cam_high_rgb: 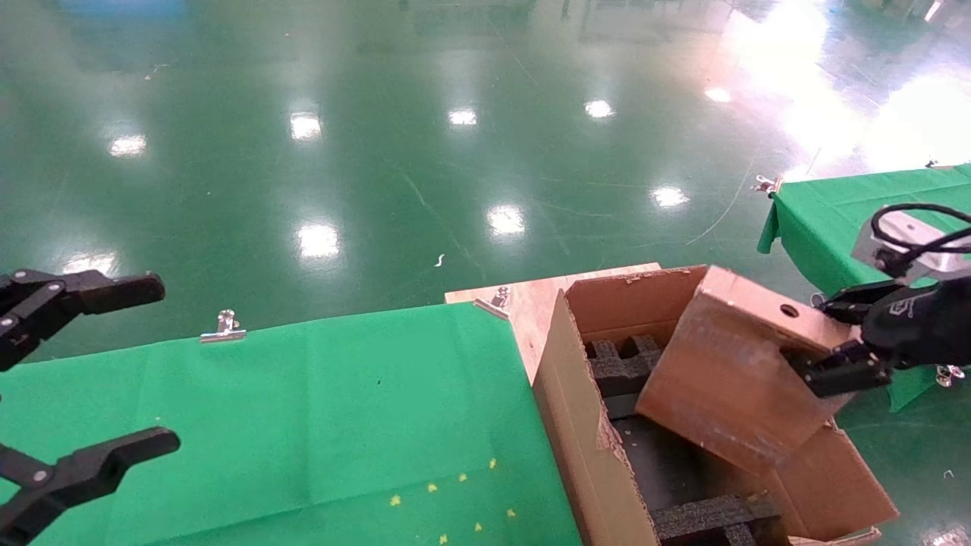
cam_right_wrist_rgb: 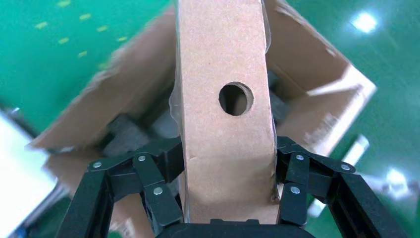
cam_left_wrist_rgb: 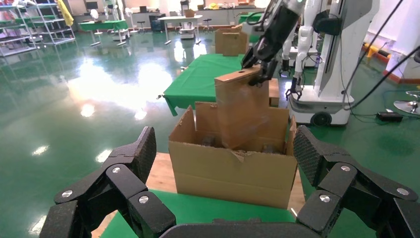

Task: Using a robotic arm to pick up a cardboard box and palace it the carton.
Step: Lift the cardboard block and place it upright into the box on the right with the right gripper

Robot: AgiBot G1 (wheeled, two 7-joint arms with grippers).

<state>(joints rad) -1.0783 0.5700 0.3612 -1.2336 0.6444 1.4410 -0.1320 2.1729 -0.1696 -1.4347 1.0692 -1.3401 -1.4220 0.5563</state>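
Note:
The cardboard box (cam_high_rgb: 728, 371) is small, flat and brown, with a round hole (cam_right_wrist_rgb: 236, 99) in its narrow side. It hangs tilted over the open carton (cam_high_rgb: 584, 440), its lower corner down inside, above the black foam inserts (cam_high_rgb: 622, 364). My right gripper (cam_high_rgb: 823, 341) is shut on the box's upper end, one finger on each broad face. In the right wrist view the box (cam_right_wrist_rgb: 225, 124) fills the space between the fingers (cam_right_wrist_rgb: 166, 158). From the left wrist view the box (cam_left_wrist_rgb: 242, 109) hangs partly in the carton (cam_left_wrist_rgb: 233, 173). My left gripper (cam_high_rgb: 144, 364) is open over the table's left end.
A green-clothed table (cam_high_rgb: 303, 425) lies left of the carton, held by metal clips (cam_high_rgb: 224, 327) on a wooden board (cam_high_rgb: 531, 303). A second green table (cam_high_rgb: 834, 212) stands behind the right arm. Another white robot (cam_left_wrist_rgb: 337, 49) stands farther off on the glossy green floor.

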